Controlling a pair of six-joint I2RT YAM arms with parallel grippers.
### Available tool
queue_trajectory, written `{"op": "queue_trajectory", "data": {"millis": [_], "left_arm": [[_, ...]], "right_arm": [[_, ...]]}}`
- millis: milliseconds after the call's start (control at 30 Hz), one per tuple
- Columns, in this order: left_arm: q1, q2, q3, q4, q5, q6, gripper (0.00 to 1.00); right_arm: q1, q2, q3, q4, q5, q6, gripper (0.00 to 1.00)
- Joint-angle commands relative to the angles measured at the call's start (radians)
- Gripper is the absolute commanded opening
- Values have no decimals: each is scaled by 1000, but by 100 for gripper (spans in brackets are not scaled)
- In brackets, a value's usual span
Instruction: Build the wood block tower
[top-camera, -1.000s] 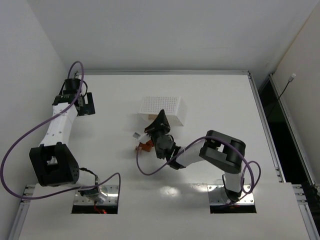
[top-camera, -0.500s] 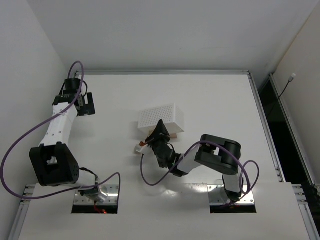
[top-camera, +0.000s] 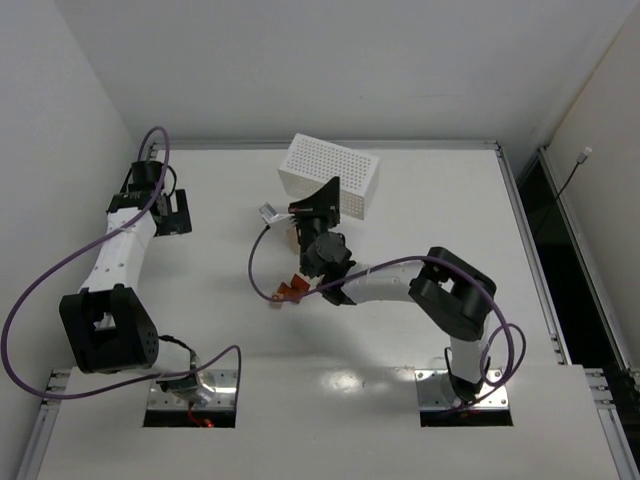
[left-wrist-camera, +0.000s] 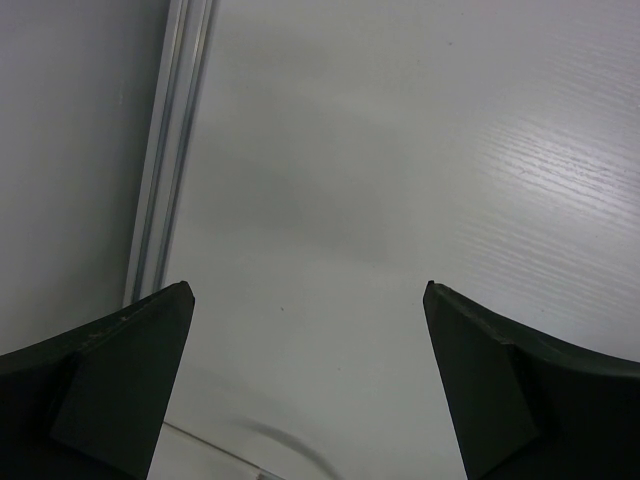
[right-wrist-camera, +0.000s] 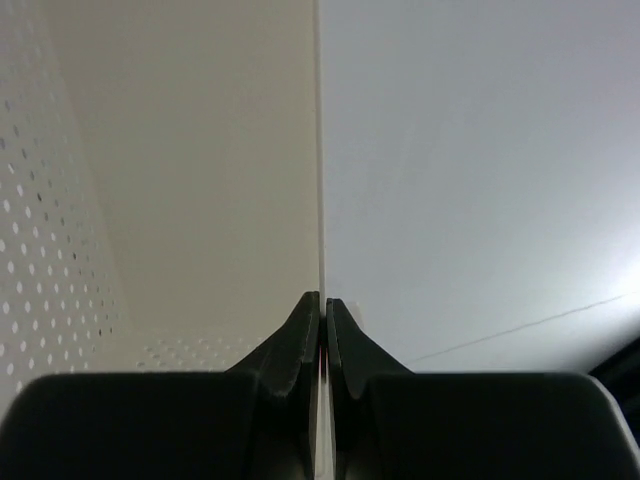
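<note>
My right gripper (top-camera: 325, 203) is shut on the thin wall of the white perforated tray (top-camera: 331, 178) and holds it raised and tilted toward the far side. In the right wrist view the fingertips (right-wrist-camera: 322, 300) pinch the tray's edge (right-wrist-camera: 319, 150). Reddish-orange wood blocks (top-camera: 290, 291) lie on the table beside the right arm. Another block shows partly behind the gripper. My left gripper (top-camera: 178, 212) is open and empty at the far left, over bare table (left-wrist-camera: 305, 290).
A purple cable (top-camera: 262, 280) loops from the right arm past the orange blocks. A metal rail (left-wrist-camera: 165, 150) runs along the table's left edge beside the wall. The right arm (top-camera: 400, 280) lies across the table's middle.
My right gripper has carried the tray up and toward the far side, tilting it. Blocks that were under or beside it now lie uncovered on the table. The left arm has not moved.
</note>
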Motion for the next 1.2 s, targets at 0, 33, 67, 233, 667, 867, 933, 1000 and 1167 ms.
{"op": "queue_trajectory", "data": {"millis": [0,33,67,233,667,867,933,1000,1167], "left_arm": [[13,-40,-2,19,6,-16,99],[13,-40,-2,19,6,-16,99],[13,-40,-2,19,6,-16,99],[3,-40,-2,19,6,-25,99],[-193,-146,-16,82,-112,17,99],[-354,-198,7,100,-226,90,99],[-381,-198,26,100,-247,99,99],[-406,-188,39,100,-247,99,99],[-406,-135,58,91,-192,76,99]], "right_arm": [[38,-61,-53,530,4,40,0],[70,-61,-147,530,-37,52,0],[80,-74,-185,530,-37,52,0],[83,-84,-195,530,55,100,0],[-320,-116,128,-237,283,769,0],[-608,-105,619,-1892,-456,1741,0],[-731,-72,671,-1981,-643,1789,0],[-814,-46,689,-2053,-771,1798,0],[-1075,47,760,-2190,-1151,1818,0]]}}
